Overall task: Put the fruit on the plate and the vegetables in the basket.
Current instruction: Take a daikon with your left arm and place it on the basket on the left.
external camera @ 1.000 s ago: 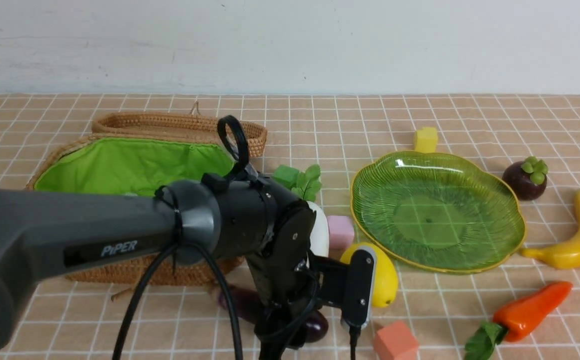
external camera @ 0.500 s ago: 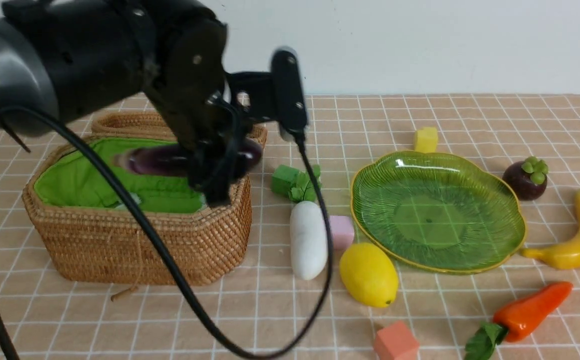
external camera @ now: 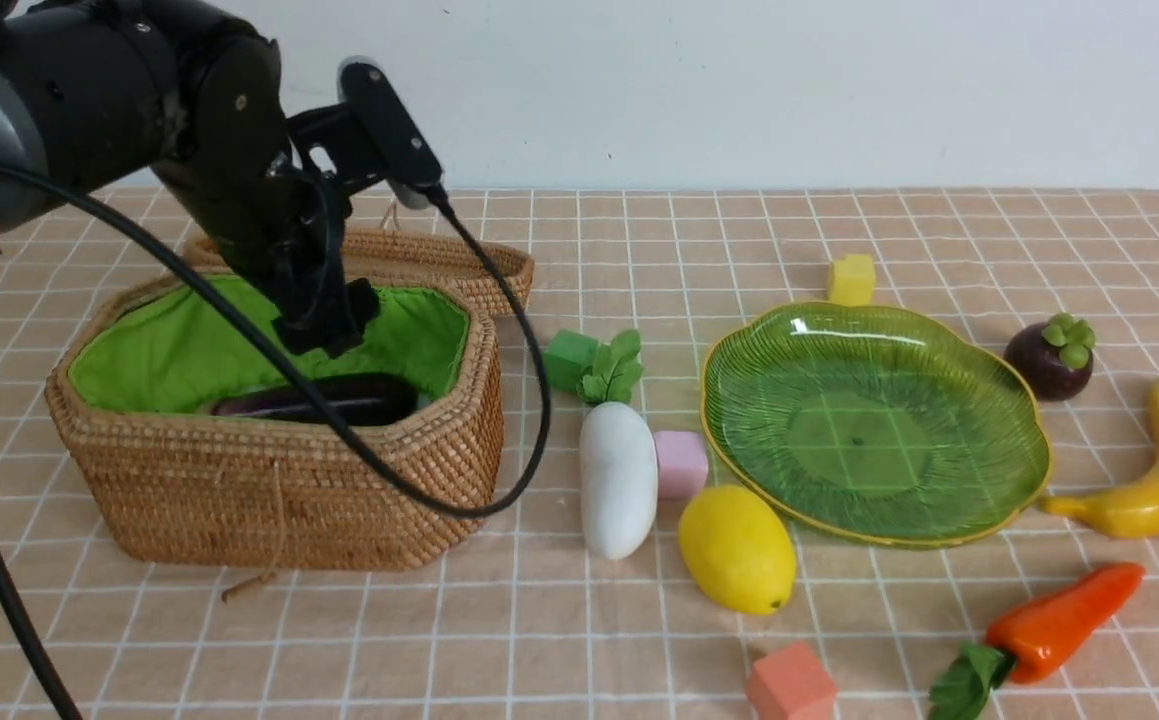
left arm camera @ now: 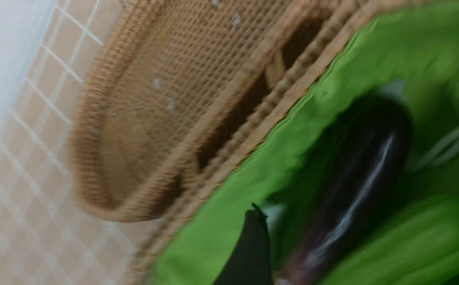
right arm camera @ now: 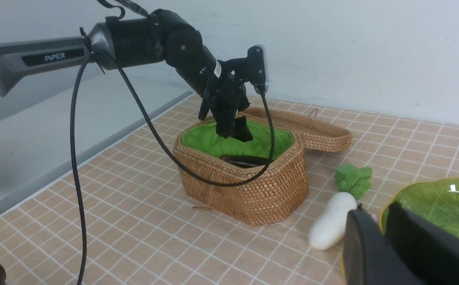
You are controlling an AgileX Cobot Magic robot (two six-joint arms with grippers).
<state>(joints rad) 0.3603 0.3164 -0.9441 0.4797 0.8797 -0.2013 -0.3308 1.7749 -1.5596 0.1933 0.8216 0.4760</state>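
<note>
The eggplant is in the basket, under the left jaws. Those jaws are wide apart, holding nothing. I can't tell if the right jaws are apart. The radish is outside the basket, well apart from the left jaws.

Pale, off-white wall right across the back here, plain and smooth, with faint scuffs and a few tiny dark specks showing. And below it, the tabletop, dressed in tan-brown with a grid of thin white lines, running straight back to meet the wall in a level edge! Over to the right wrist view, and there's a second stretch of wall at the left end, joining the back wall at a corner, a pale strip along its foot. The light is soft and even, the side wall greyer.
</note>
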